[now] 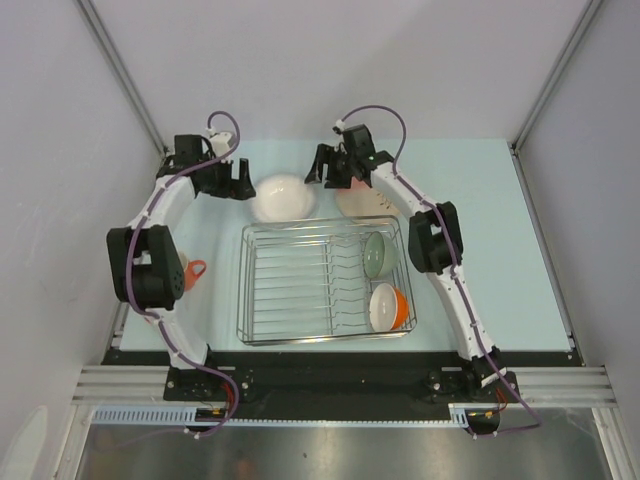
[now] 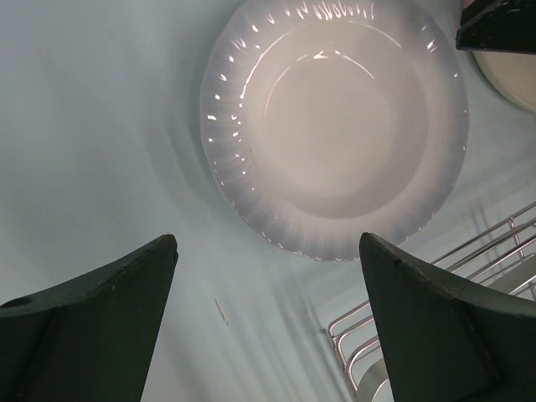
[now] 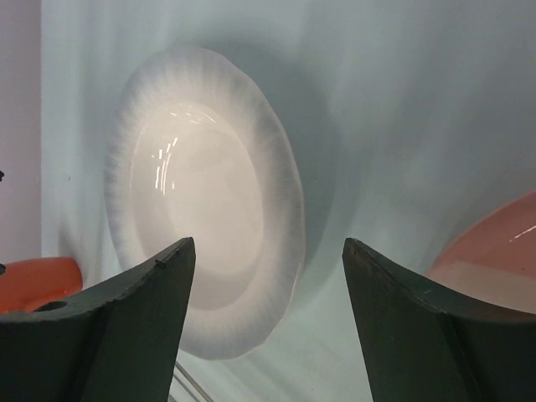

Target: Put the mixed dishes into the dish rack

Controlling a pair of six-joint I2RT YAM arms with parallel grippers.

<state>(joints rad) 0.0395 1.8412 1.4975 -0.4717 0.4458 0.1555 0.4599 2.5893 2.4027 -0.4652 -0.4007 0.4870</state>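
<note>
The white shallow bowl (image 1: 283, 197) lies on the table behind the dish rack (image 1: 325, 330). It also shows in the left wrist view (image 2: 335, 126) and the right wrist view (image 3: 205, 193). My left gripper (image 1: 240, 180) (image 2: 268, 251) is open and empty just left of the bowl. My right gripper (image 1: 322, 170) (image 3: 268, 251) is open and empty just right of it. The pink-and-cream plate (image 1: 362, 203) (image 3: 494, 251) lies partly under the right arm. The sage green bowl (image 1: 378, 254) and the orange-outside bowl (image 1: 388, 307) stand in the rack. The orange mug (image 1: 192, 270) sits behind the left arm. I cannot make out the small pink cup.
The rack's left tines hold nothing. Its back left corner (image 2: 435, 293) shows close to the white bowl. Grey walls close in the table at left, right and back. The left arm's elbow (image 1: 145, 265) hangs over the mug.
</note>
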